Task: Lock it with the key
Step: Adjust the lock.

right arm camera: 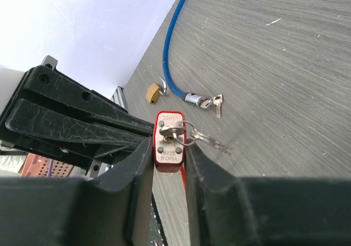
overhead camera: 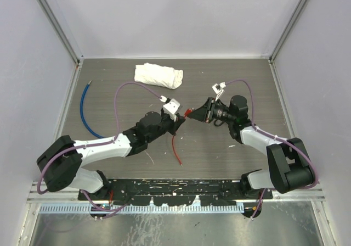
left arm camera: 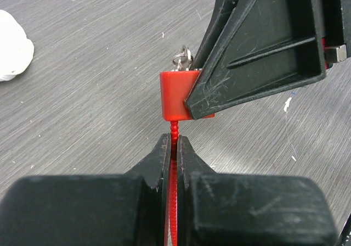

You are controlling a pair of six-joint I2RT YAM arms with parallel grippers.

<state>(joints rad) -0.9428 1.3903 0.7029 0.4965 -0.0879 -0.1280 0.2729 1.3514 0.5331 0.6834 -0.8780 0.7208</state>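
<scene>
The right gripper is closing on the red padlock by its flat sides, jaws narrowing around the body, above the middle of the table. A key is sitting in the keyhole with spare keys dangling from its ring; its turned position is too hard to judge here. The left gripper is pinching the red cable just beside the padlock, jaws almost together around it, and the rest of the cable is trailing down onto the wood. A blue cable, a small brass padlock and a white cloth are lying well apart from both grippers.
</scene>
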